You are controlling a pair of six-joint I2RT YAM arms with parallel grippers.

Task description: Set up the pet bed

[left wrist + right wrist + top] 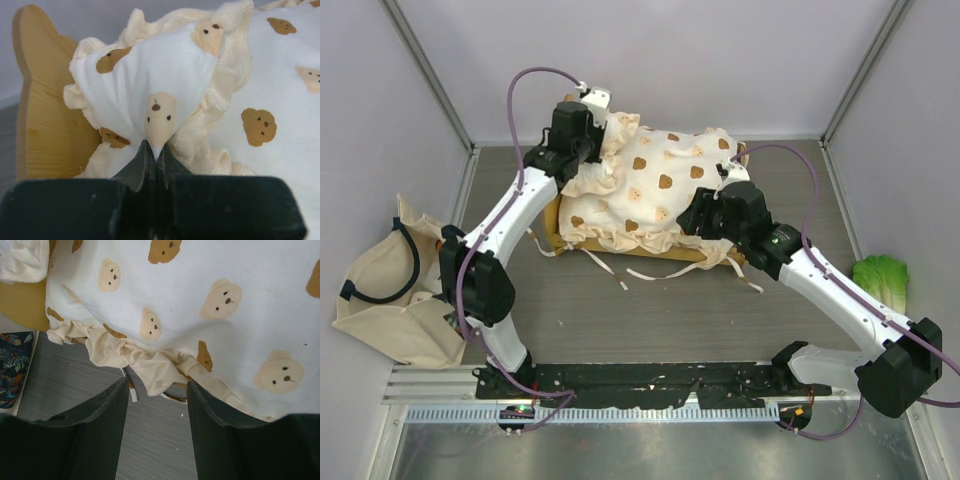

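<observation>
Grey table point(650, 320), one pet bed point(560, 236), one bear-print cushion point(660, 185) corner pinched by left fingers point(144, 166), right fingers point(695, 215) parted

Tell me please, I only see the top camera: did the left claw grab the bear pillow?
Observer: Yes. In the left wrist view the left gripper is shut, pinching a corner of the cushion.
Operator: What about the right claw?
Observer: In the right wrist view the right gripper is open. The frill on the cushion's edge sits at the gap between its fingers, not pinched.
</observation>
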